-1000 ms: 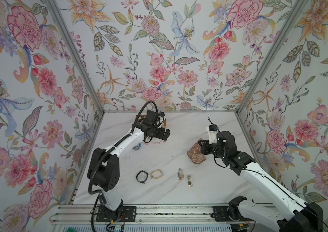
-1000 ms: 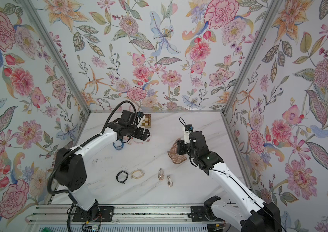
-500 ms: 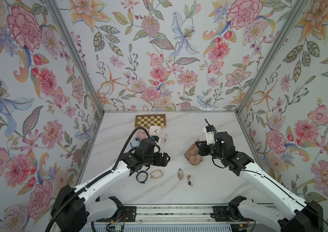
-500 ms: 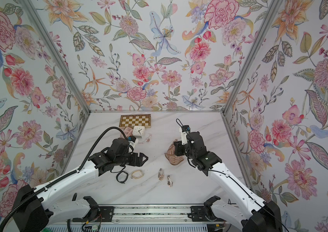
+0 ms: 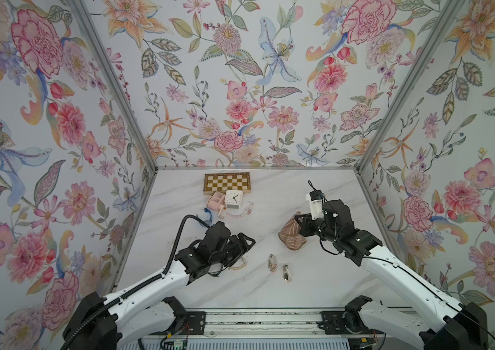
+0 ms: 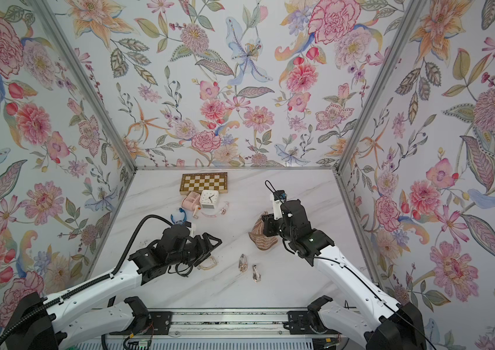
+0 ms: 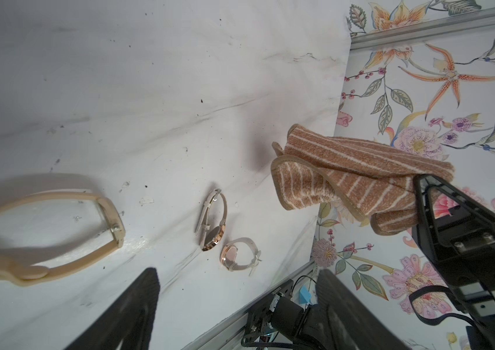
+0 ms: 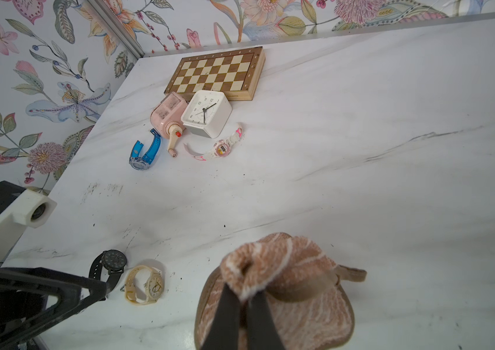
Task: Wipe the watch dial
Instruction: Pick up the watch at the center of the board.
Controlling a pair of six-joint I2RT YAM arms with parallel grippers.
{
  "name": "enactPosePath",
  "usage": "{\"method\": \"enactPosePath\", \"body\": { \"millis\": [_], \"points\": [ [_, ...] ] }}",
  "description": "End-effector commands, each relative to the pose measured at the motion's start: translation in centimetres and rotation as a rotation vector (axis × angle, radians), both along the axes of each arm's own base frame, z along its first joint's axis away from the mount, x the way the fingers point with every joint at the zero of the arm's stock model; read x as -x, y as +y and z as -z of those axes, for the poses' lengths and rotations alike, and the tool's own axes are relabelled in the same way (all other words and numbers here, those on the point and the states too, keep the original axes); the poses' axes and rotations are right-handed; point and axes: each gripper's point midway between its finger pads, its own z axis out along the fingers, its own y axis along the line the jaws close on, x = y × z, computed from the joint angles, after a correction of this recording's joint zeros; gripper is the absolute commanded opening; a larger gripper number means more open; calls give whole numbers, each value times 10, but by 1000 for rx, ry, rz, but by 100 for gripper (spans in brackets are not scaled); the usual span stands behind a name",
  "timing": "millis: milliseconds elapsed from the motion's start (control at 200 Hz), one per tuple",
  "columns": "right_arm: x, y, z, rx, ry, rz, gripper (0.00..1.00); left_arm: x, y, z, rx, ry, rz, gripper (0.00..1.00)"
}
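Holds striped cloth (image 8: 285, 272) pinched tight in right hand (image 8: 244, 306), raised off counter (image 7: 149, 91), ready to wipe. Holds left hand (image 7: 237, 278) spread wide, empty, well above beige watch (image 7: 112, 225) lying on counter, probably to pick it up.

Floral wallpaper in pinks, oranges and blues covers three walls (image 5: 240, 91), joined by grey metal corner posts (image 5: 114, 85). The white marbled worktop (image 5: 315, 288) is evenly lit.
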Motion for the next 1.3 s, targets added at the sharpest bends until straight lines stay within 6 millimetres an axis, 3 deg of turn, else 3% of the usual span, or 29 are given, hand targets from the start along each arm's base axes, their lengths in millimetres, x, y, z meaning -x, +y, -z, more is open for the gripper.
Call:
{"method": "enactPosePath", "body": {
  "millis": [0, 445, 771, 1296],
  "points": [
    [1, 0, 3, -5, -9, -7, 0, -2, -7, -1, 121, 98, -97, 74],
    [3, -9, 12, -7, -4, 7, 0, -1, 5, 46, 86, 224, -175, 69],
    [2, -12, 19, -11, 11, 11, 0, -16, 26, 60, 24, 247, -205, 68],
    [-2, -22, 26, -14, 17, 33, 0, -29, 28, 78, -51, 292, -177, 67]
  ]
}}
